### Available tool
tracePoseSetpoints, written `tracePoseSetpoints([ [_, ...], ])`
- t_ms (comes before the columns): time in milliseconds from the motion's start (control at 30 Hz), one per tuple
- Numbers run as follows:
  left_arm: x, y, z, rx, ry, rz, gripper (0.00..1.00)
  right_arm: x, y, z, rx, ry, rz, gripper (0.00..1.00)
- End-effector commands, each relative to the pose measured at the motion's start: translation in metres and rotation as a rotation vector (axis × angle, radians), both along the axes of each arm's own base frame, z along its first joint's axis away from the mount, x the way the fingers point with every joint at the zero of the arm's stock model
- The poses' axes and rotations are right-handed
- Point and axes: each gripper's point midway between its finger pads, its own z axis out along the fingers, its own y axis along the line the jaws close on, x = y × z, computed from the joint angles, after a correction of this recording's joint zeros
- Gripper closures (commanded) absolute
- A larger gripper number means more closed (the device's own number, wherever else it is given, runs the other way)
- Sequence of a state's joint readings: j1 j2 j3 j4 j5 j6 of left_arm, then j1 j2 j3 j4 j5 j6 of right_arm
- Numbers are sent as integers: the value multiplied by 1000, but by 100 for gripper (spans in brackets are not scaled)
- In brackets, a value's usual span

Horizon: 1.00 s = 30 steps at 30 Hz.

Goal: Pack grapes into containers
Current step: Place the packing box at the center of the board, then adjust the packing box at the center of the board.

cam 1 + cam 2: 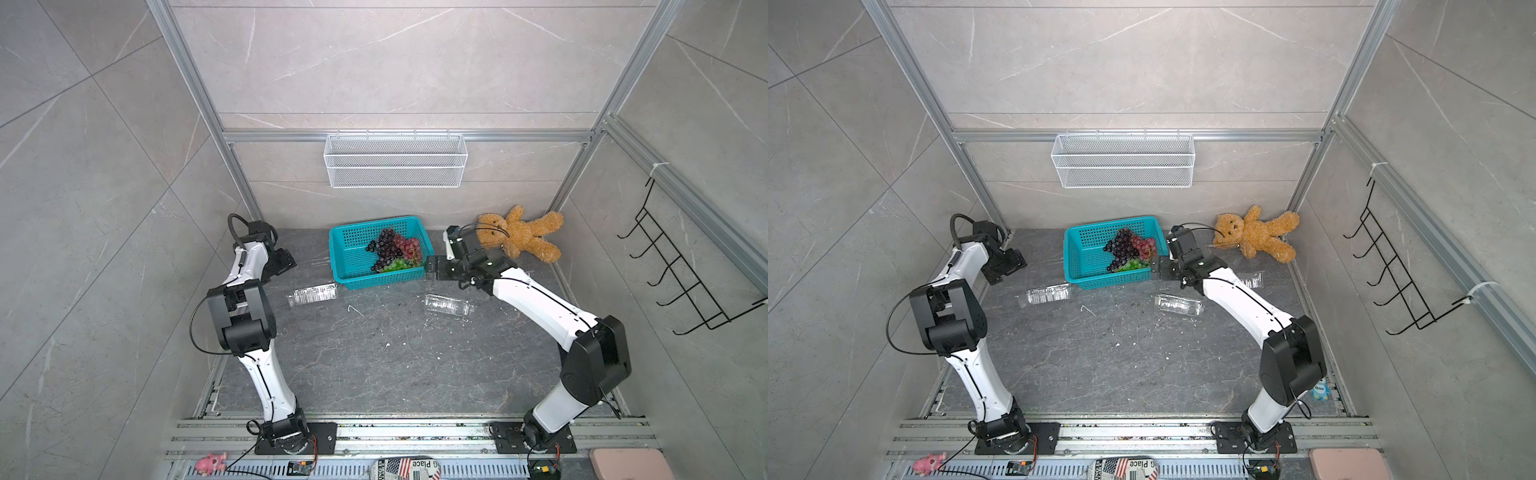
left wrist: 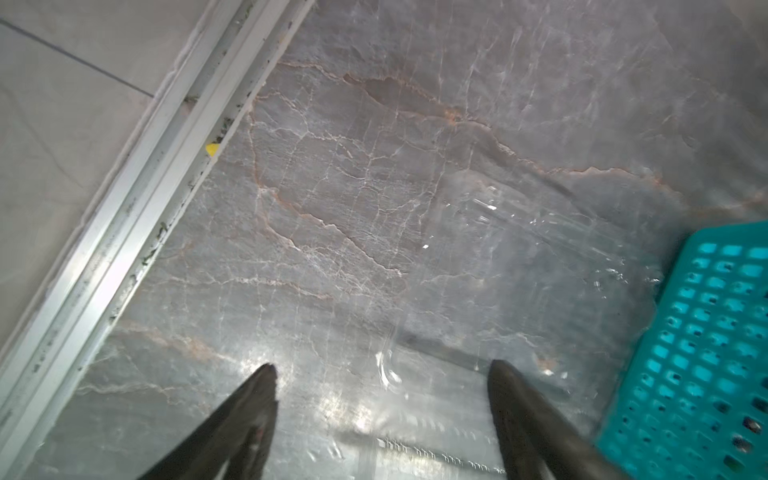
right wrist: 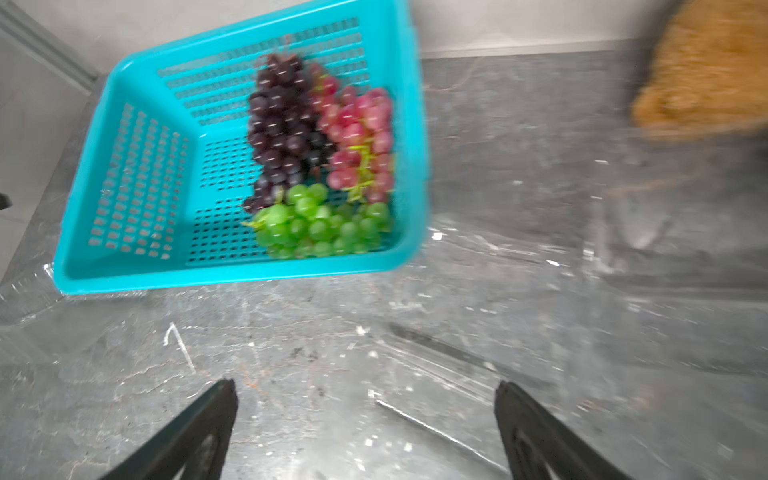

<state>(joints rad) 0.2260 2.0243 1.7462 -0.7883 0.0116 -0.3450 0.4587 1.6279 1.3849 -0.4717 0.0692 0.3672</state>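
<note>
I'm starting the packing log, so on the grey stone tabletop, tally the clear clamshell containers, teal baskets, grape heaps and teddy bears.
Clear ribbed plastic clamshell containers: 3
Teal perforated plastic basket: 1
Heap of purple, pink and green grapes, inside the basket: 1
Brown plush teddy bear: 1
Total: 6

Left hand (image 2: 382,365), right hand (image 3: 365,383): jaws wide apart, both empty.
</note>
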Motion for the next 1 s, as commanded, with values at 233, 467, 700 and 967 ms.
tracePoseSetpoints([
  [233,-42,-104,118,-93,-217,-165,1,-43,-89,-52,66,192,-162,10],
  [467,-60,-273,131,-309,-307,-459,1,-64,-109,-80,101,260,-205,26],
  [700,-82,-401,103,-405,-223,-677,1,-83,-105,-104,160,312,-212,34],
  [967,-102,-457,89,-547,-166,-727,1,-92,-99,-128,198,348,-207,51],
])
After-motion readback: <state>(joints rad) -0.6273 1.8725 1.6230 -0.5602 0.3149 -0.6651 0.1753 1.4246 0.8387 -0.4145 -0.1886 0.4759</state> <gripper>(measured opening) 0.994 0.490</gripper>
